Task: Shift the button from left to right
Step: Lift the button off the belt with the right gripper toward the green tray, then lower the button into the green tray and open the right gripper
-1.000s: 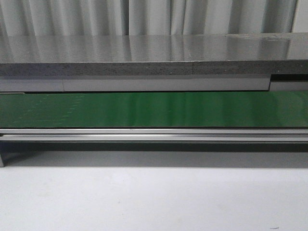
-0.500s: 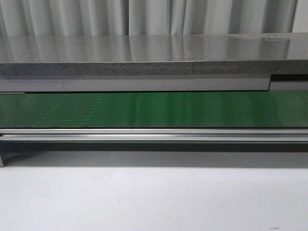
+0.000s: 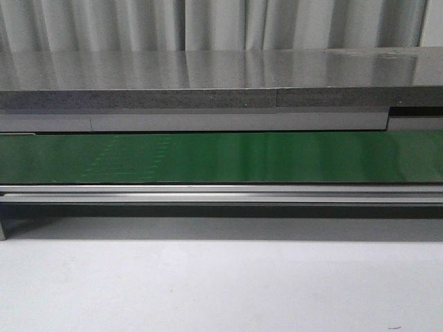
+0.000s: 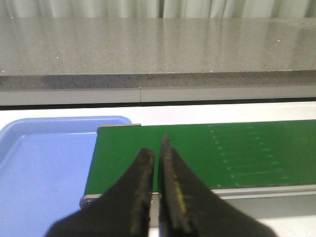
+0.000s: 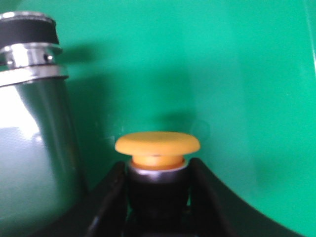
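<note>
The button (image 5: 157, 143) shows only in the right wrist view, with its yellow-orange mushroom cap above a black body with a metal collar. My right gripper (image 5: 157, 170) is open around the black body, its two fingers on either side just below the cap, over a green surface (image 5: 237, 74). My left gripper (image 4: 156, 148) is shut and empty, its tips over the near end of the green conveyor belt (image 4: 222, 148). Neither gripper nor the button shows in the front view.
A shiny metal cylinder (image 5: 29, 123) with a black band stands close beside the button. A blue tray (image 4: 39, 163) lies at the end of the belt. The green belt (image 3: 277, 158) runs across in an aluminium frame, below a grey stone counter (image 3: 208, 76).
In the front view, the faint pale marks on the green belt have shifted to the right. My right gripper has moved lower and sideways.
</note>
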Motion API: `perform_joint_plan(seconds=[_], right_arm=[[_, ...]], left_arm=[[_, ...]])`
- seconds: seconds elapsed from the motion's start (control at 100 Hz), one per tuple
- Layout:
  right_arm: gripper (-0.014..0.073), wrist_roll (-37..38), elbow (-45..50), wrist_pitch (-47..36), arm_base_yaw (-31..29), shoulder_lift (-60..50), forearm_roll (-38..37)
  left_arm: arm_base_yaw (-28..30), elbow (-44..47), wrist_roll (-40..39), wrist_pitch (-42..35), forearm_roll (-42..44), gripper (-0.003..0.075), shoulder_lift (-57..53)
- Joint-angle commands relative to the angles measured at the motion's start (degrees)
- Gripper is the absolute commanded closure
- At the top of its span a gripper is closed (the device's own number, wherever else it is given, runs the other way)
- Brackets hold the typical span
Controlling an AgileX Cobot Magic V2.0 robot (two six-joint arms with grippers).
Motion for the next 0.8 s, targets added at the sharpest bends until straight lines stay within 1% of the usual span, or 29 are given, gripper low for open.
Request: perform_joint_plan(seconds=[0.0,0.05,0.13,0.29,0.41,0.52,0.62,0.79], right_arm=[[0.0206,-0.57,-1.95,-1.39,-0.45,-2.81,-0.03],[0.0151,-0.57,-1.95,-1.39,-0.45,-2.81,0.2],[0.0116,-0.57,-1.95,-1.39,-0.45,-2.81,0.52],[0.0117,-0.37,-1.95,-1.55,-0.45,-2.95,0.59],[0.0117,1.25,-1.95,-2.55,-0.4,-4.33,0.65],[0.0117,1.33,-1.95,-4.28,0.05,-6.89,2.44],[0.0117,1.33,-1.95,-5.73,1.29,-9.71,4.51],[0.0118,1.33,-1.9,-6.05,5.52,-14.76,4.64]], left_arm=[[-0.42,-1.5,-0.15,-4.84,-0.76,0.0715,0.53],[-0.42,-1.5,-0.15,-4.84,-0.76,0.0715,0.53],[-0.42,-1.5,-0.15,-4.84,-0.76,0.0715,0.53],[-0.42,-1.5,-0.15,-4.84,-0.76,0.0715,0.53],[-0.42,-1.5,-0.15,-4.84,-0.76,0.0715,0.53],[-0.42,-1.5,-0.15,-4.84,-0.76,0.0715,0.53],[-0.42,-1.5,-0.15,-4.84,-0.76,0.0715,0.53],[-0.42,-1.5,-0.15,-4.84,-0.76,0.0715,0.53]])
